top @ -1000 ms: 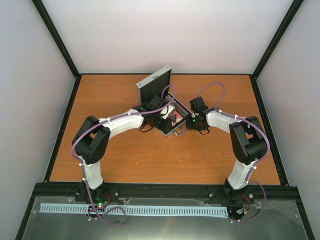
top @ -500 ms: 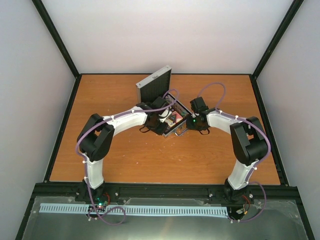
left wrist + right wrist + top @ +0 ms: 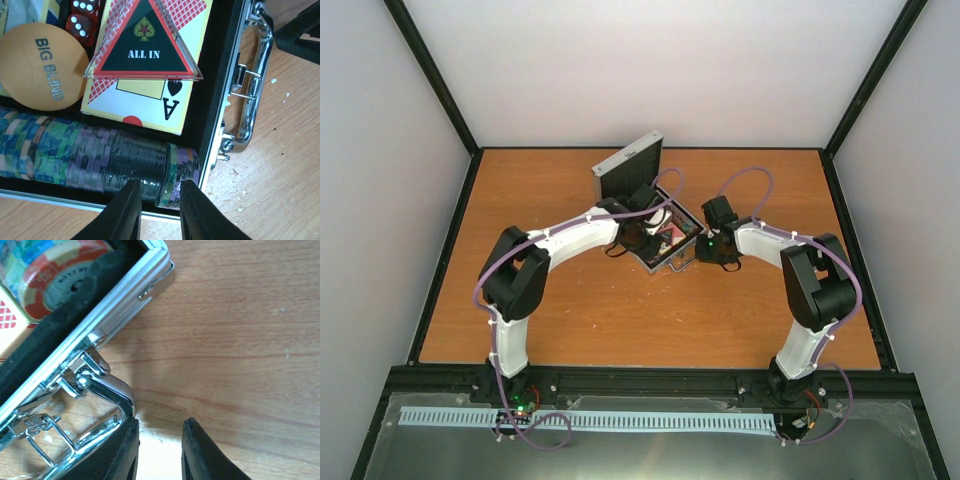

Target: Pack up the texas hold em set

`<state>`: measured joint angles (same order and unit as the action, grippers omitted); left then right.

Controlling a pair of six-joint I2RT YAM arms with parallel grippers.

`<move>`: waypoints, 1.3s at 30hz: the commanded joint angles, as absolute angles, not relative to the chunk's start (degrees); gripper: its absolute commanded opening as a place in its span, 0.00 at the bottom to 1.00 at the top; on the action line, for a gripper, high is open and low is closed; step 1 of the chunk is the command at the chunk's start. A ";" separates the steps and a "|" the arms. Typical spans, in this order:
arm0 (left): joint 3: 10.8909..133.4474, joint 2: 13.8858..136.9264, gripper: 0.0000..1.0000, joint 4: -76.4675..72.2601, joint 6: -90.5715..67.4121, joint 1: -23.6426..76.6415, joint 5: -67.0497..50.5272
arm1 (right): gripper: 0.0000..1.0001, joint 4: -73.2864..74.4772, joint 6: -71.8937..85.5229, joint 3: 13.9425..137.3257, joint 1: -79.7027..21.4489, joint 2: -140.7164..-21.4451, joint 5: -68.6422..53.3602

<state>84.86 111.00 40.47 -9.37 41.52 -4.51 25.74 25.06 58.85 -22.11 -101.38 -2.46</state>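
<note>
The silver case (image 3: 672, 262) lies open mid-table, its lid (image 3: 628, 170) standing up. Inside lie a row of multicoloured chips (image 3: 75, 150), a card box (image 3: 145, 102), the triangular ALL IN token (image 3: 144, 50), an orange BIG BLIND disc (image 3: 42, 67) and red dice (image 3: 82, 20). My left gripper (image 3: 160, 192) hovers at the row's end by the handle. It is narrowly open, straddling a tilted green chip (image 3: 172, 170) and some purple ones. My right gripper (image 3: 159, 432) is narrowly open and empty, with one finger (image 3: 120, 450) against the metal handle (image 3: 107, 385).
The case's latch and clasp (image 3: 35, 432) sit beside the right gripper. A second chip row (image 3: 60, 275) shows at the case's corner. Bare wooden table (image 3: 240, 340) stretches right of the case. Black frame posts and white walls (image 3: 640, 60) ring the table.
The left arm has swung a little right and farther over the case, to the chip row's end. Its jaws narrowed, then eased slightly. The right arm has barely shifted.
</note>
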 commanded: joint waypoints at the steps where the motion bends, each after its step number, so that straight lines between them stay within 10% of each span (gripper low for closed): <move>1: 87.12 112.57 0.22 40.47 -7.77 41.84 -5.41 | 0.26 26.28 25.27 58.19 -21.53 -100.35 -0.90; 39: 66.95 119.00 0.06 38.06 -8.56 43.07 1.21 | 0.26 26.13 24.90 57.28 -21.23 -98.84 0.01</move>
<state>75.26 110.19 29.34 -8.01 42.87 -1.87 26.20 25.02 58.00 -21.82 -100.75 -0.93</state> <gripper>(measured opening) 0.061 0.264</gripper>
